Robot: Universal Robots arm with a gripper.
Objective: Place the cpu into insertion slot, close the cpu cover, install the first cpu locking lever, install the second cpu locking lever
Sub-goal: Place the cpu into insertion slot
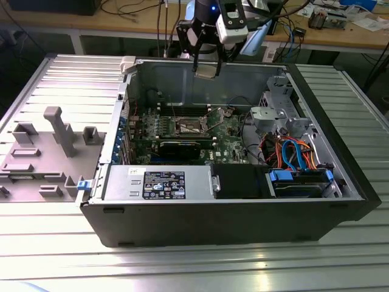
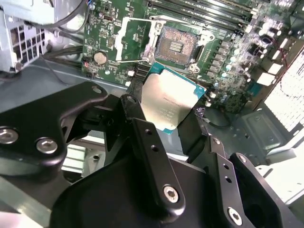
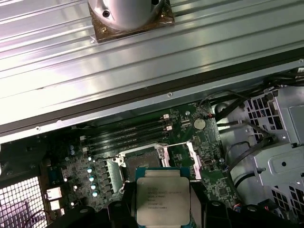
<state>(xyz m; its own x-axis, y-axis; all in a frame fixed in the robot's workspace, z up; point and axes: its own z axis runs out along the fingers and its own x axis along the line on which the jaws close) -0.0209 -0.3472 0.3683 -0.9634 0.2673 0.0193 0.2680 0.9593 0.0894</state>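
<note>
My gripper [image 1: 206, 68] hangs above the open computer case, shut on the cpu [image 1: 206, 72]. In both wrist views the cpu [image 2: 168, 102] [image 3: 163, 199] shows its silvery metal top and green edge, clamped between the black fingers [image 2: 147, 142] [image 3: 118, 211]. Below it on the green board lies the insertion slot [image 1: 190, 126] [image 2: 178, 45] [image 3: 141, 159], dark in the middle and uncovered. The cpu cover [image 2: 135, 40] [image 3: 184, 153], a thin silver frame, is swung open beside the slot. The cpu is held well above the slot, apart from it.
The black case wall [image 1: 213, 219] surrounds the board. Memory slots [image 3: 126, 135] run beside the socket. A long black card [image 1: 179, 146], a metal drive cage [image 1: 276, 112] and orange and blue cables [image 1: 292, 155] sit nearby. A grey fixture [image 1: 55, 146] stands at the exterior view's left.
</note>
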